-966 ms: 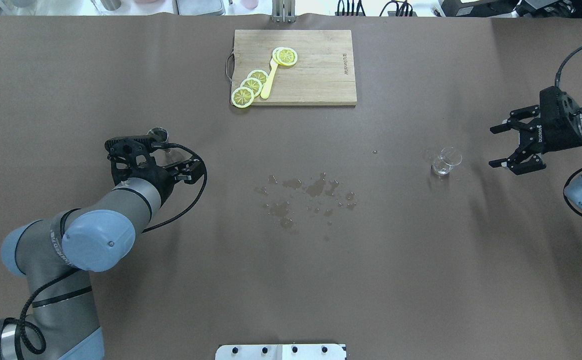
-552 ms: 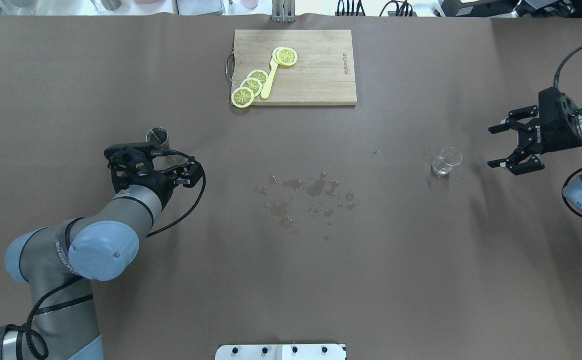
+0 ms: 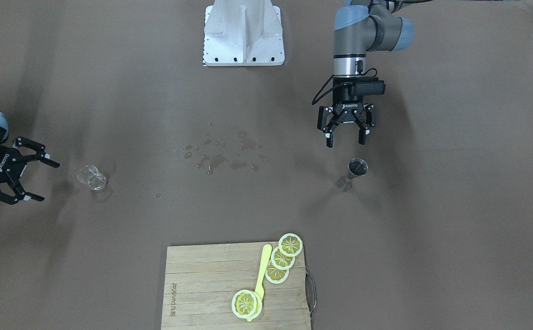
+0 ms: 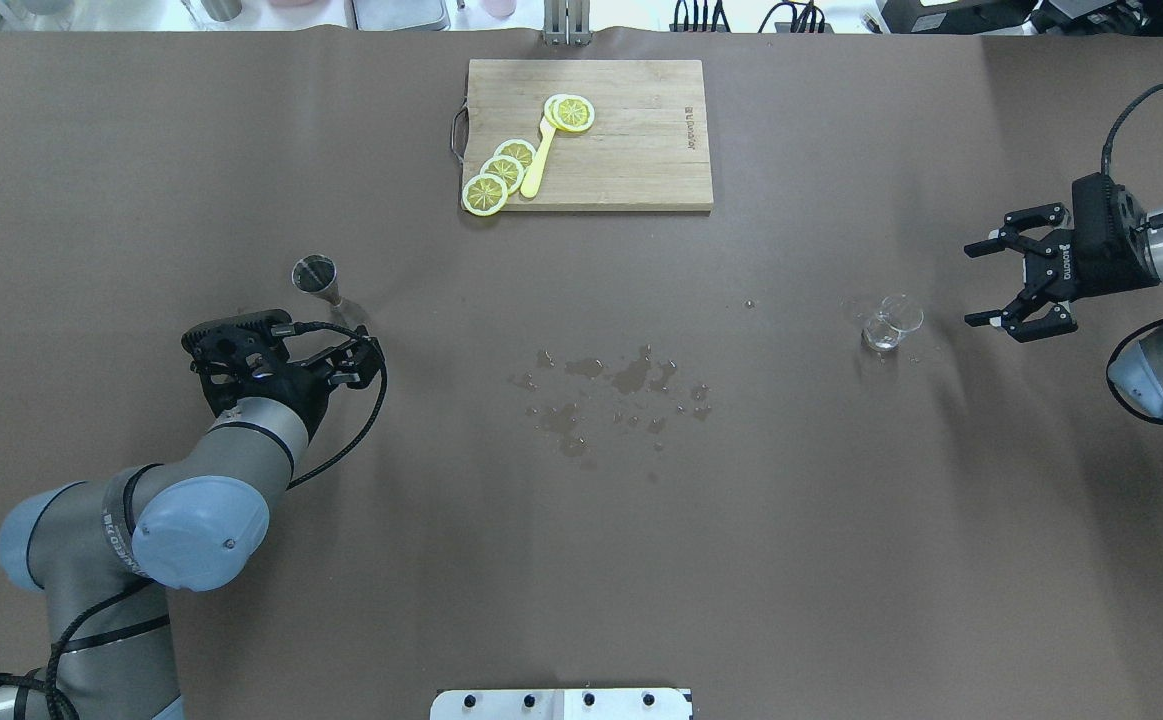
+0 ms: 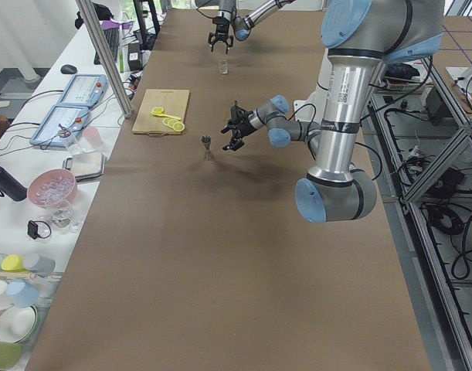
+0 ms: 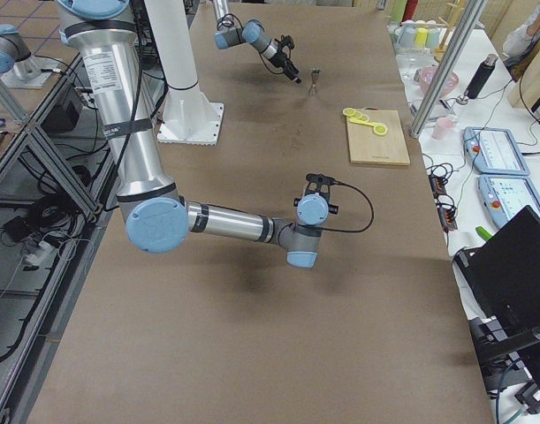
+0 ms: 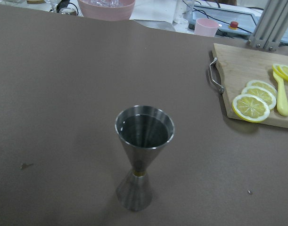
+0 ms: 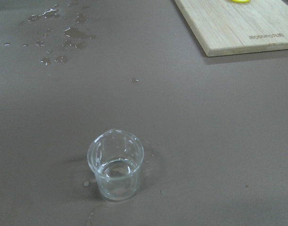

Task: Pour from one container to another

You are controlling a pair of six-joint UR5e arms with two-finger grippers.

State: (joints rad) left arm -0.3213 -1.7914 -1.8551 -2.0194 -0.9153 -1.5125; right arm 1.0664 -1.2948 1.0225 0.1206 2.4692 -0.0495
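A steel jigger point(image 4: 314, 272) stands upright on the brown table; the left wrist view shows its open cup point(image 7: 144, 129) dead ahead. My left gripper point(image 3: 345, 140) hangs open and empty a little on the robot's side of the jigger, apart from it. On the other side of the table, a small clear glass beaker point(image 4: 891, 322) stands upright with a little liquid in its bottom point(image 8: 116, 174). My right gripper point(image 4: 971, 283) is open and empty, level with the beaker and a short way outboard of it.
A wooden cutting board point(image 4: 631, 150) with lemon slices point(image 4: 501, 170) and a yellow spoon lies at the far middle. Wet spill patches point(image 4: 621, 385) mark the table's centre. The robot's white base plate point(image 3: 243, 32) sits at the near edge.
My left gripper has drawn back toward the robot, leaving the jigger standing in full view. The right gripper has shifted slightly toward the table's far side.
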